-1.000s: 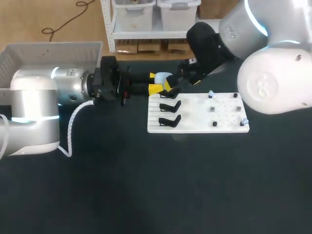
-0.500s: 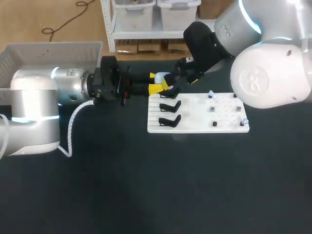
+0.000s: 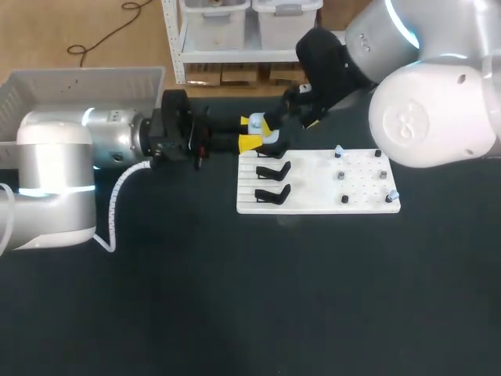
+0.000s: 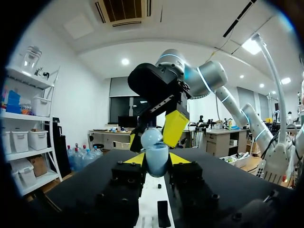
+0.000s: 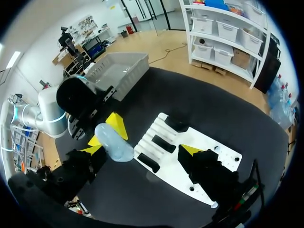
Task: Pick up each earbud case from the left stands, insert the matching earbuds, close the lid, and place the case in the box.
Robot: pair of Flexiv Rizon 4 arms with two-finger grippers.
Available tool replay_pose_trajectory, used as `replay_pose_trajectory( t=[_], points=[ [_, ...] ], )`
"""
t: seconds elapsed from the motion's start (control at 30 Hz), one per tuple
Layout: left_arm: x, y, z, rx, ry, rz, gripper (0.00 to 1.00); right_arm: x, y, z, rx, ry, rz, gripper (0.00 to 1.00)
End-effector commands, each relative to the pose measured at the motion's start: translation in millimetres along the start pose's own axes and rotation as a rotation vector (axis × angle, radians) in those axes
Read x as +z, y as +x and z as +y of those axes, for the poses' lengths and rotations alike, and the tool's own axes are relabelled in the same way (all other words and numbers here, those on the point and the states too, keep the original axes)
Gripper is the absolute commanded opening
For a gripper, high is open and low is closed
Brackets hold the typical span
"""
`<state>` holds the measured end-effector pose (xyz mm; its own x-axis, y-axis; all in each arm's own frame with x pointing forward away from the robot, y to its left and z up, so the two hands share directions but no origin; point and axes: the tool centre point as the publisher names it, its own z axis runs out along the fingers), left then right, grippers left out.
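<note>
Head view: left arm comes in from the left, lying low over the dark counter (image 3: 235,298). The left pincer (image 3: 250,131) sits at the far-left corner of the white stand board (image 3: 317,205). It is closed narrow on the pale blue earbud case (image 3: 257,138), one yellow tip on each side. The case is held off the counter, just beyond the board's far edge and above the farthest of the three black stands (image 3: 272,169). Right arm comes in from the top right, with the right pincer (image 3: 275,125) right at the case from the other side. Small earbuds (image 3: 339,150), some pale blue and some dark, stand on the right half of the board, well apart from the case. The light grey slatted box (image 3: 86,78) is at far left, behind the left arm.

Left wrist view: the earbud case (image 4: 156,160) sits upright between the left pincer's (image 4: 156,159) two yellow tips, both touching it. Its rounded top rises above them. Cannot tell if the lid is open. The right pincer (image 4: 154,135) hangs over the case, with one big yellow finger just beside the rounded top and the other on the opposite side. Contact is unclear.

Right wrist view: the right pincer (image 5: 142,149) is spread wide. The case (image 5: 114,142) is close to one of its fingers and far from the other, so it has no grip. The stand board (image 5: 190,161) is under and ahead of it, and the box (image 5: 121,71) is beyond the left arm.
</note>
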<state>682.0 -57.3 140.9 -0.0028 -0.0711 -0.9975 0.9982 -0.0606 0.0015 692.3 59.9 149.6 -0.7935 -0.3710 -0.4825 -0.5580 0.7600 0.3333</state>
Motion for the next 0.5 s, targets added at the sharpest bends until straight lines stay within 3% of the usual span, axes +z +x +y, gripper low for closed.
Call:
replay_pose_trajectory(
  t=[0.03,0.27,0.5],
  points=[
    [0,0.8,-0.2,0.002,0.000,-0.002,0.00,-6,-2,0,0.002,0.011,-0.017,1.00],
    [0,0.8,-0.2,0.002,0.000,-0.002,0.00,-24,-11,4,-0.018,0.029,-0.055,1.00],
    [0,0.8,-0.2,0.002,0.000,-0.002,0.00,-58,1,-1,-0.131,0.102,-0.042,1.00]
  ],
)
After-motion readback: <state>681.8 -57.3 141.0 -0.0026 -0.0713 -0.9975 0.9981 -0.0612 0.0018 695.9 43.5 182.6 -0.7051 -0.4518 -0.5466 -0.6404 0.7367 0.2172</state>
